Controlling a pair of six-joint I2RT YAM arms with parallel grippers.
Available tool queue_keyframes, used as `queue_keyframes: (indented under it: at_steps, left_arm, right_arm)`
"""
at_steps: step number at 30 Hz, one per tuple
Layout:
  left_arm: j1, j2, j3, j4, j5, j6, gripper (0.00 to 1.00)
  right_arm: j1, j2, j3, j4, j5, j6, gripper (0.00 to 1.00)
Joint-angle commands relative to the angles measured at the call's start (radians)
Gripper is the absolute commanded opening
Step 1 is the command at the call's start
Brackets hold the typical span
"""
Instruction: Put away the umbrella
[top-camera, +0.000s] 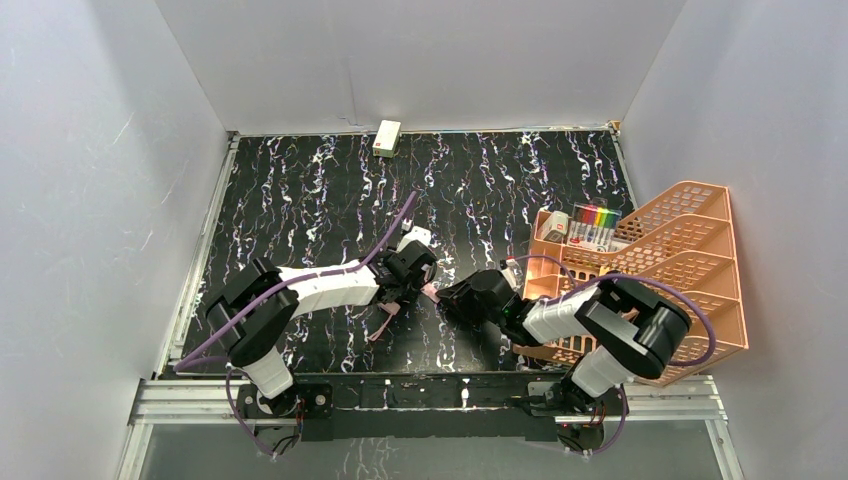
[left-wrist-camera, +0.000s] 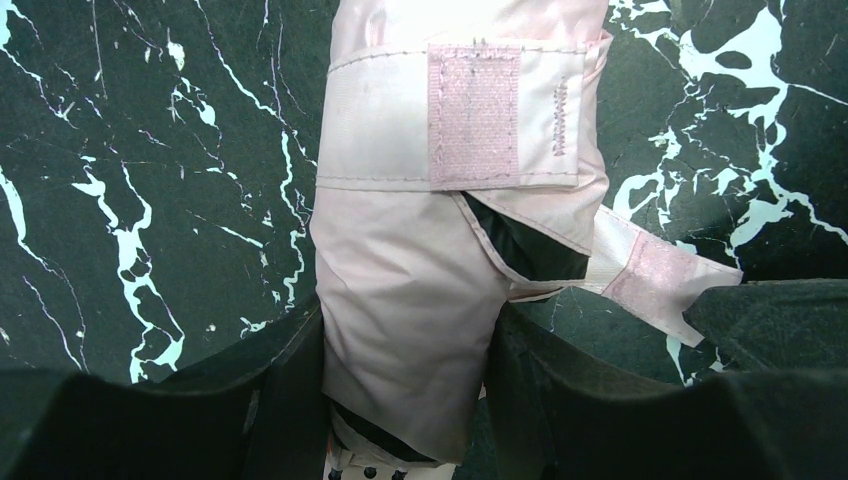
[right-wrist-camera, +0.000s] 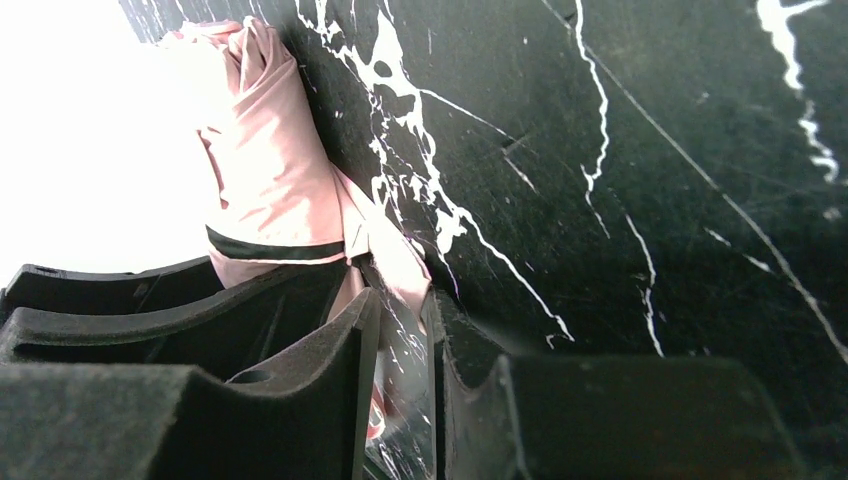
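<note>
1. Surface (top-camera: 300, 200): black with white marbling, filling the middle of the top view between pale walls.

2. Rack (top-camera: 700, 260): orange mesh organiser at the right edge of the surface. A set of coloured markers (top-camera: 597, 222) stands in its upper-left compartment.

3. Left arm (top-camera: 320, 285): reaches from the lower left toward the centre of the frame. Right arm (top-camera: 600, 320): reaches from the lower right toward the same spot, passing in front of the rack.

4. The umbrella (left-wrist-camera: 400, 280): folded into a pale pink bundle with black fabric showing in a gap between its folds. It lies at the centre of the surface, between the two hands and well apart from the rack.

5. Left hand (left-wrist-camera: 405, 330): closed on the umbrella, one finger pressed against each side of the bundle.

6. Right hand (right-wrist-camera: 402, 310): jaws stand narrow, with only a slim gap. The loose end of the umbrella's pink strap runs down into that gap. Whether the pads actually clamp it cannot be determined.

7. Box (top-camera: 387, 137): small, cream, rectangular, at the top centre of the surface against the back wall.

8. Strap (left-wrist-camera: 470, 125): pink band wrapped across the bundle, carrying a rough fastening patch. Its loose end (left-wrist-camera: 650, 275) trails toward the lower right of the left wrist view and runs into the right hand's gap.
</note>
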Motion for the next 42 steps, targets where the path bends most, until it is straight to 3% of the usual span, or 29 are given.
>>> queue_keyframes:
  at_steps: [1, 8, 12, 21, 42]
  left_arm:
    - [-0.028, 0.081, -0.056, -0.162, 0.132, -0.018, 0.0]
    - [-0.03, 0.096, -0.054, -0.163, 0.131, -0.011, 0.0]
    - [-0.031, 0.103, -0.059, -0.163, 0.131, -0.014, 0.0]
    - [-0.036, 0.097, -0.066, -0.153, 0.12, -0.018, 0.0]
    - [-0.067, 0.131, -0.051, -0.141, 0.135, 0.003, 0.0]
  right_arm:
    - [-0.022, 0.045, 0.005, 0.013, -0.019, -0.061, 0.32]
    - [-0.048, 0.106, 0.009, 0.129, -0.088, -0.114, 0.19]
    - [-0.069, 0.114, -0.007, 0.226, -0.125, -0.139, 0.0]
    - [-0.149, 0.072, -0.074, 0.493, -0.268, -0.173, 0.0]
    - [-0.355, -0.24, -0.029, 0.447, -0.433, -0.271, 0.0]
